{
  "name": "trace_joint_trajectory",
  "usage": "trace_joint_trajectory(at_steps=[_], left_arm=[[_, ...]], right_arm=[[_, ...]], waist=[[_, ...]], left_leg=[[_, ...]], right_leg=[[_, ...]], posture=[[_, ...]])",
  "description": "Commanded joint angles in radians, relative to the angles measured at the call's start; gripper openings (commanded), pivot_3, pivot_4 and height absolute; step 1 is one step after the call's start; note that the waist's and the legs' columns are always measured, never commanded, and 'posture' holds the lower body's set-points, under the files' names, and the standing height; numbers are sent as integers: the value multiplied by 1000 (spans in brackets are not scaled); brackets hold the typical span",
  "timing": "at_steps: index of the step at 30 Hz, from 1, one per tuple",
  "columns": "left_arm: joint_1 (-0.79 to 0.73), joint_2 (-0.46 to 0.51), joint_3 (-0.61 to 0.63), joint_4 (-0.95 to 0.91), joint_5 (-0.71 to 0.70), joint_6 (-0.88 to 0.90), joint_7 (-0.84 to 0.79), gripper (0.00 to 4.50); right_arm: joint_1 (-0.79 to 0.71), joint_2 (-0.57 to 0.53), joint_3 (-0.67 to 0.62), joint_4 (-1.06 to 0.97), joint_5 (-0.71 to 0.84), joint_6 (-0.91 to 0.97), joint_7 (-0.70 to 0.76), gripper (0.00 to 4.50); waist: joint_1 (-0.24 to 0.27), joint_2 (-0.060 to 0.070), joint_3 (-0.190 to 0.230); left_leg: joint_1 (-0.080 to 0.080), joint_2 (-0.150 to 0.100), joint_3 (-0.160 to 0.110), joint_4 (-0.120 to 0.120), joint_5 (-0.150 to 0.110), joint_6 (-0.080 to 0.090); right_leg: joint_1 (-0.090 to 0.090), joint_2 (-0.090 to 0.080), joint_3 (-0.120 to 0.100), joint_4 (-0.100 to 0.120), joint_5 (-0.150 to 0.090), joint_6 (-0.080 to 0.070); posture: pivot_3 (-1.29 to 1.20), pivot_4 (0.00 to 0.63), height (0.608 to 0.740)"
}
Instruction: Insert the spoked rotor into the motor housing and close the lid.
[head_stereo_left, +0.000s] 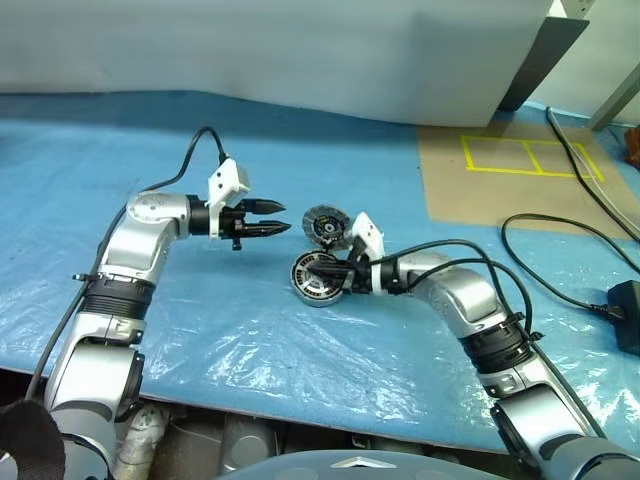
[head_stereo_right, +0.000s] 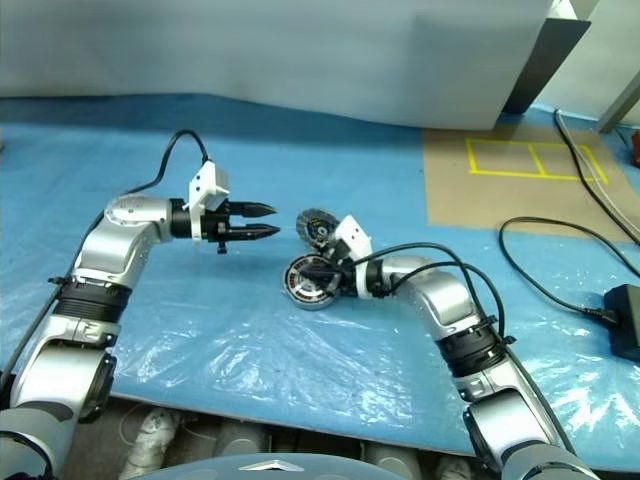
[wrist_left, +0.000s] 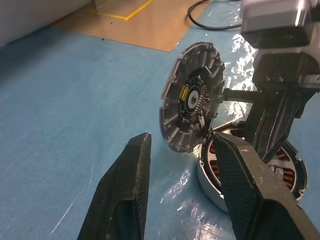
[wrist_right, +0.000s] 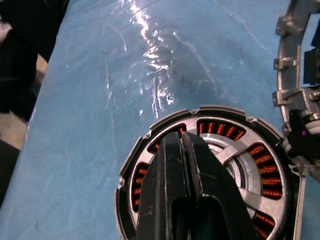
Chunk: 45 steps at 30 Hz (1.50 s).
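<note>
The motor housing (head_stereo_left: 308, 287) lies flat on the blue sheet, its copper windings (wrist_right: 261, 172) showing. A spoked rotor (wrist_right: 239, 154) sits inside it over the windings. The lid (head_stereo_left: 323, 225) stands upright at the housing's far rim, with its radial-patterned face (wrist_left: 192, 97) turned toward my left gripper. My right gripper (head_stereo_left: 325, 270) is shut with nothing between its fingers, its tips (wrist_right: 181, 137) lying over the rotor near the rim. My left gripper (head_stereo_left: 285, 218) hovers left of the lid, pointing at it, open and holding nothing.
A brown cardboard sheet (head_stereo_left: 500, 180) marked with yellow tape lies at the back right. Black cables (head_stereo_left: 560, 290) and a black power adapter (head_stereo_left: 627, 315) lie on the right. The table's front edge (head_stereo_left: 300, 415) runs close below the arms.
</note>
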Motion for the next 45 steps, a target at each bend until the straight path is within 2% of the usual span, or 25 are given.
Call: trace_joint_trajectory(at_steps=[1,6,10,15,20,25,31,34,38,45], left_arm=[[-30,-8,-2,2,5,-41,10,2043],[-131,-60,-11,166,50,-146,46,2043],[-294,-129,22,389,43,-188,62,2043],[-404,-169,25,591,47,-250,-30,2043],[-519,-235,17,814,107,-308,-9,2043],[-585,-285,44,915,121,-311,-4,2043],[-616,-246,123,950,92,-255,-6,2043],[-589,-235,117,960,125,-266,0,1478],[-580,-266,131,964,121,-247,-21,131],[-597,-333,156,979,132,-247,7,54]], right_arm=[[39,-38,58,48,-105,-58,12,0],[35,-20,-40,-14,-24,-29,19,0],[49,-41,-180,-178,141,94,36,0],[129,-122,-243,-332,174,163,9,0],[219,-158,-319,-406,186,195,-62,0],[283,-166,-338,-466,189,212,-113,0],[283,-140,-435,-455,246,239,-176,0],[290,-141,-436,-457,245,237,-186,0],[292,-133,-423,-463,268,245,-179,0],[304,-144,-411,-472,269,253,-185,0]], waist=[[1,0,0],[5,0,0],[6,-1,1],[4,-1,1],[7,-2,2],[10,-2,2],[4,-2,2],[6,-2,2],[15,-2,2],[28,-2,2]], left_leg=[[1,0,0,0,0,0],[2,0,0,3,0,0],[0,0,0,6,1,1],[0,-1,0,2,1,1],[-1,-1,-1,-1,1,1],[-2,-2,-1,-2,1,1],[-1,-2,-1,-2,1,1],[0,-2,-1,-2,1,1],[-2,-2,-1,-2,1,1],[-2,-2,-2,-4,1,1]], right_leg=[[1,0,0,0,0,0],[3,-1,1,0,-2,-4],[2,-1,2,0,-1,-2],[2,0,2,0,1,2],[2,1,0,-4,1,2],[2,0,0,-6,2,4],[2,0,1,-6,2,4],[2,0,1,-6,2,4],[2,-1,0,-7,2,4],[2,-1,-1,-8,3,4]], posture=[[0,150,740],[0,150,740],[0,150,740],[0,150,740],[0,150,740],[0,150,740],[0,150,740],[0,150,740],[0,150,740],[0,150,740]])
